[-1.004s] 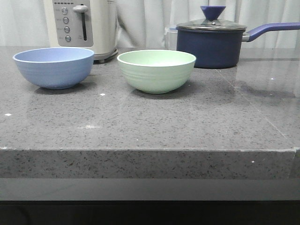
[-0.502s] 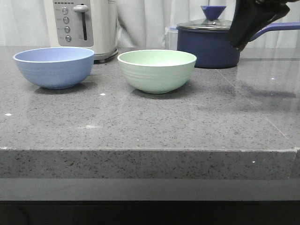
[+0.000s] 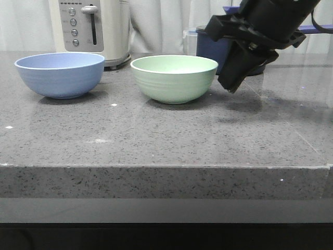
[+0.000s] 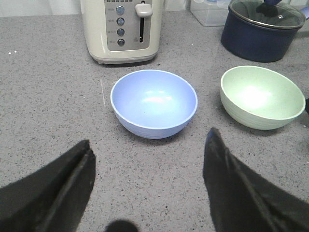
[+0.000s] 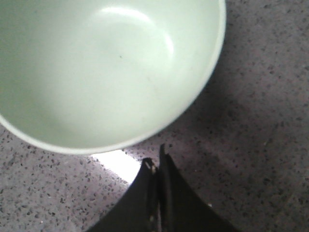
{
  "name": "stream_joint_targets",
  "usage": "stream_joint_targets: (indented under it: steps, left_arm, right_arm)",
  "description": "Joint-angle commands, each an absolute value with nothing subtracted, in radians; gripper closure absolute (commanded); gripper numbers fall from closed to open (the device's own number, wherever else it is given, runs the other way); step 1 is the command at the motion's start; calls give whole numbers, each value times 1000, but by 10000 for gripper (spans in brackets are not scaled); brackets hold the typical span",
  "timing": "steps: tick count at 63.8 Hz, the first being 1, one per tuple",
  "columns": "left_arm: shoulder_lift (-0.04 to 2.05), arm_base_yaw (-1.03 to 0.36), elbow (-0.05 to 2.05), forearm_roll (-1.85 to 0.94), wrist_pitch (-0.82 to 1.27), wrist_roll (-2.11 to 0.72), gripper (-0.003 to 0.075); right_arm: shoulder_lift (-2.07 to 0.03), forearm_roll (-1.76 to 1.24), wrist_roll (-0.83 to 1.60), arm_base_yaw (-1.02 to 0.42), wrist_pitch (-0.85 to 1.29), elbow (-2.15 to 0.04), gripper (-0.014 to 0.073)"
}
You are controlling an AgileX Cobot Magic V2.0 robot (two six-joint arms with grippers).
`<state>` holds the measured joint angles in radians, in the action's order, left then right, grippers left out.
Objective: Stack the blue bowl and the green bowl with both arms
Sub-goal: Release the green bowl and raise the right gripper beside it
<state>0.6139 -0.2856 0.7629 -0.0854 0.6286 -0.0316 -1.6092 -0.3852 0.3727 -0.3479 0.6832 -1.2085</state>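
Right gripper (image 3: 232, 83), higher up a second ago, has descended just beside the green bowl (image 3: 174, 78), jaws pressed together, holding nothing; left gripper (image 4: 149, 186) hovers spread short of the blue bowl (image 4: 153, 102); both bowls sit apart on the counter (image 3: 166, 140), so stacking is only starting.

Pretty even, bright-ish indoor light from overhead: the grey countertop (image 3: 156, 135) has a soft sheen toward its far right corner, and the blue bowl (image 3: 60, 74) and green bowl (image 3: 174, 78) only throw faint, short shadows at their bases. The right wrist view is the rough one, close and soft, with a blown-out white glare patch on the counter just beside the right gripper (image 5: 157, 166) and a washed-out highlight inside the green bowl. The left wrist shot is sharp on the bowls but the left gripper (image 4: 149, 179) fingers are dark, blurry blobs up close.
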Motion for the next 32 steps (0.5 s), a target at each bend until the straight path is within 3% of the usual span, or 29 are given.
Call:
stream_joint_targets:
  steps: [1,32]
  left_arm:
    - [621,-292,797,-89,550,-32,247]
    - [621,-292,795,-89,550,-32,247]
  right_arm:
    - [-1572,-414,409,-342,629,-1244,652]
    - [-1572,-414,414,-342,618,-1244,658]
